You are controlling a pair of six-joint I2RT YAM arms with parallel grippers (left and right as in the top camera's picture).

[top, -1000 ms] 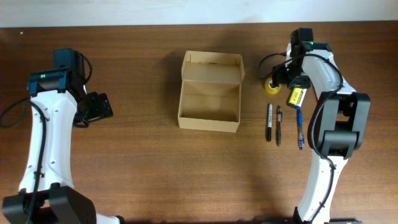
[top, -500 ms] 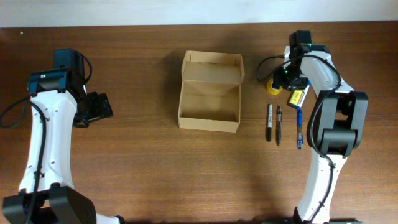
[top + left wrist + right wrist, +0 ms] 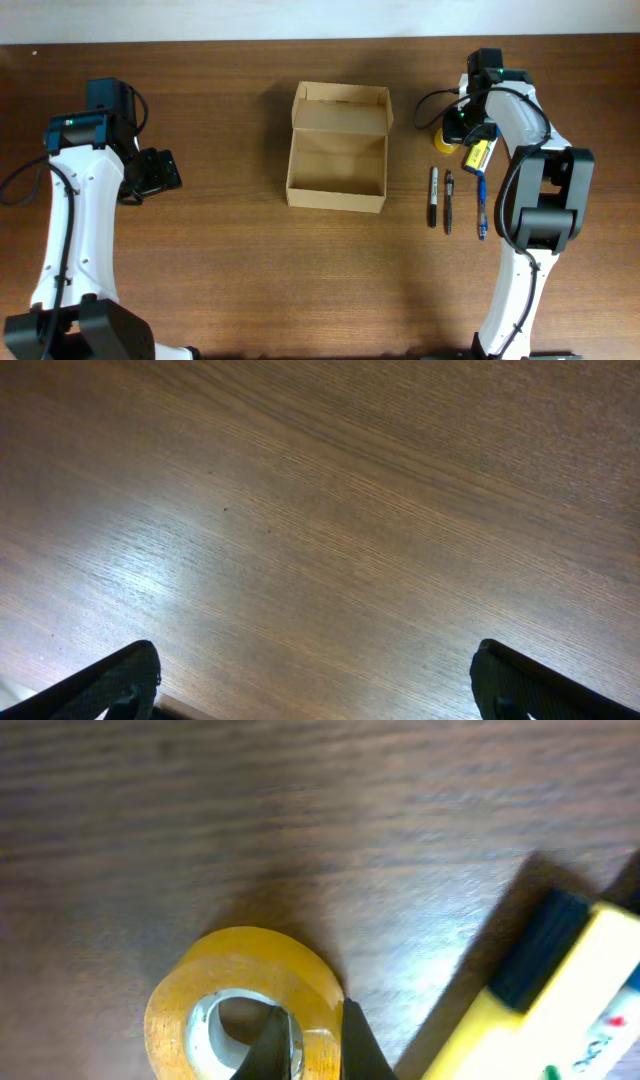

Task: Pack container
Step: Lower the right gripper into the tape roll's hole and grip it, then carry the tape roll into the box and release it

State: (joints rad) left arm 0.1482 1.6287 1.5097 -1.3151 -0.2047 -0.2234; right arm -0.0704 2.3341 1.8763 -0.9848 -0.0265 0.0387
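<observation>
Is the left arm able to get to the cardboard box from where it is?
Probably yes. The left gripper is open and empty, nothing lies on the wood between it and the cardboard box, and the box stands open on top. The stretch looks manageable, though that part is a guess.

You have the container [image 3: 337, 148] in the middle of the table [image 3: 230, 260], its lid flap on the far side. To its right, three pens [image 3: 448, 200] lie side by side, running near to far, two close together and the third a little further right. Just beyond them sits a short stick [image 3: 476, 155], and left of that the tape roll [image 3: 440, 141], with the right gripper [image 3: 310, 1025] straddling its wall. The left gripper [image 3: 160, 172] hangs well left of the container.
</observation>
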